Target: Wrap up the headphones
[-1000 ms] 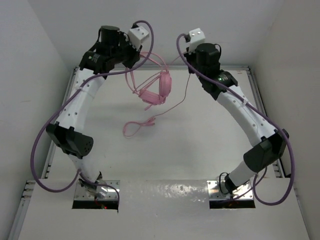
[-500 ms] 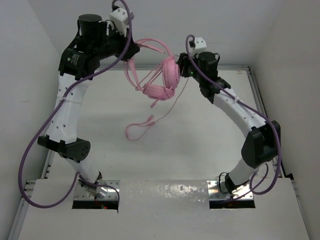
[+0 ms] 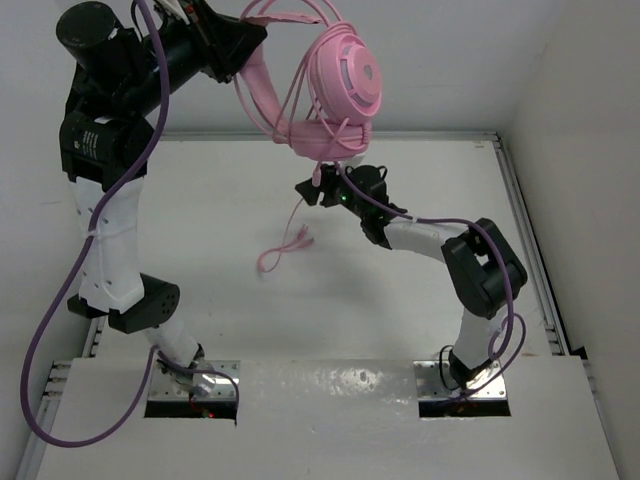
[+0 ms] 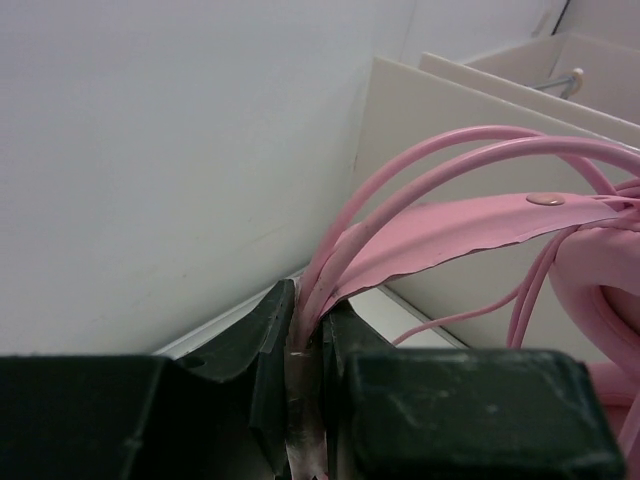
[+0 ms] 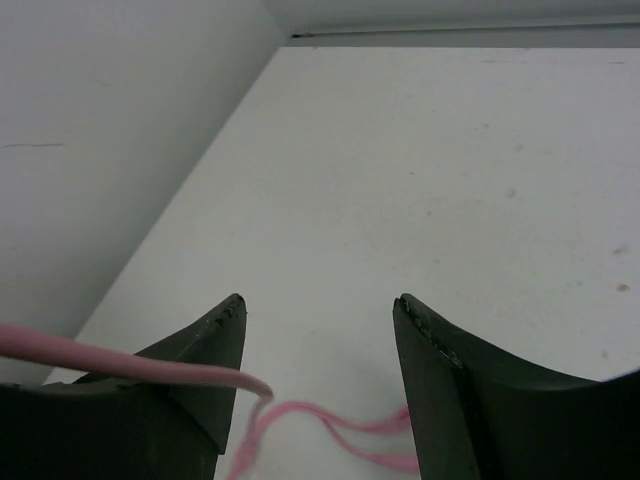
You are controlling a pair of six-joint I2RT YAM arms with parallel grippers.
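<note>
Dangling pink padded over-ear headphones [image 3: 345, 85] are clamped by the left pincer [image 4: 305, 320]; the right pincer [image 5: 320, 305] is spread wide.

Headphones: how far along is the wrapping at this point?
Done: several turns of the cord appear wound across the headphones. In hand: the left gripper is shut on the headband, holding them high; the right gripper is open, the cord lying over one finger. Left: a loose tail hangs to the table, unwound.
</note>
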